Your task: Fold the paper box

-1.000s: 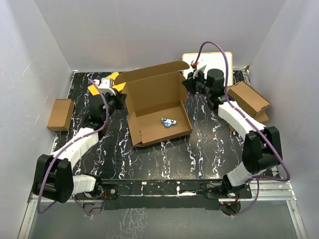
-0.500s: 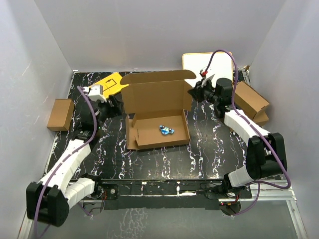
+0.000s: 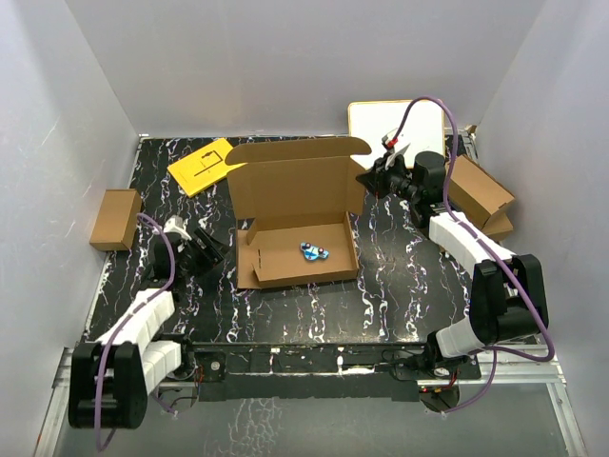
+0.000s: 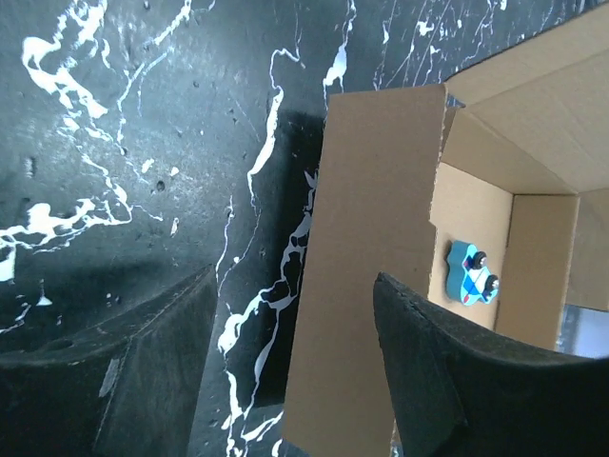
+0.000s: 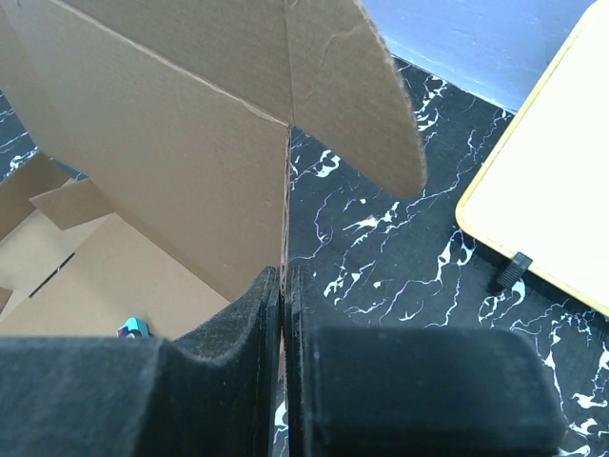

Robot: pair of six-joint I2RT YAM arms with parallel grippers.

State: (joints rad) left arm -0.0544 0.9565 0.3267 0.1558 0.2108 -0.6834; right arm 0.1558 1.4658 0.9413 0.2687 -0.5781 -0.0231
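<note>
The paper box (image 3: 295, 195) stands in the middle of the table, its lid upright at the back and its tray open; a small blue object (image 3: 315, 251) lies inside. My left gripper (image 3: 215, 252) is open, low beside the box's left side. In the left wrist view the left side flap (image 4: 371, 276) lies in the gap between the fingers (image 4: 124, 371), not clamped, with the blue object (image 4: 471, 274) beyond. My right gripper (image 3: 367, 180) is shut on the lid's right edge; the right wrist view shows that thin cardboard edge (image 5: 285, 190) pinched by my right gripper (image 5: 284, 286).
A small brown box (image 3: 115, 218) sits at the left edge, and a yellow card (image 3: 203, 165) lies at the back left. A white board (image 3: 395, 119) lies at the back right. Another cardboard box (image 3: 481, 190) rests right of the right arm.
My left gripper let go of the lid's left end, opened, and drew back down to the box's left side. The box turned squarer to the table. My right gripper kept its grip.
</note>
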